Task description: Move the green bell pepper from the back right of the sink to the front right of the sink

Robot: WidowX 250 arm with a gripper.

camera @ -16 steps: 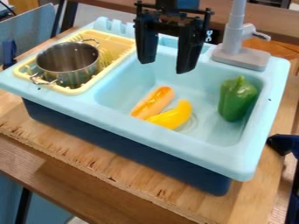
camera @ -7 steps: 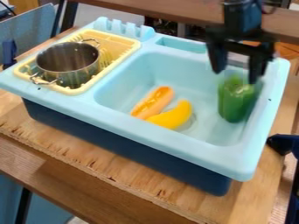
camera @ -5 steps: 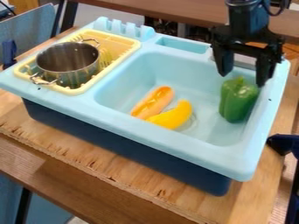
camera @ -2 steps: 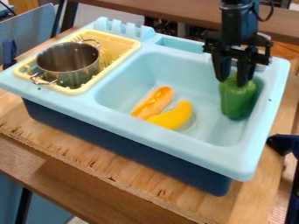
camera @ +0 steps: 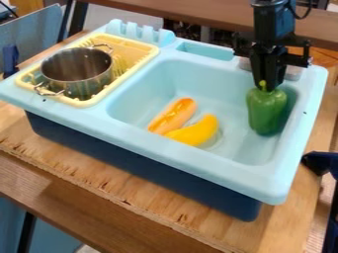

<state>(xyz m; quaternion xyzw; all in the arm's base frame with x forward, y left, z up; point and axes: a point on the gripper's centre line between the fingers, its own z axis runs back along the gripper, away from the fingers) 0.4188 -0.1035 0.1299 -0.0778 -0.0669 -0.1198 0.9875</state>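
Pepper (camera: pixel 267 112) looks pinched near its stem by the pincer (camera: pixel 267 88): grasping seems done, clearing the sink (camera: pixel 191 159) left.

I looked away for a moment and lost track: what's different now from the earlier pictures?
The pincer has moved from above the back of the sink to the picture's right and lower, over the green pepper. Its fingers have closed in at the stem and seem to grip it; the stem has shifted slightly left. The hot dog, banana and pot stayed put.
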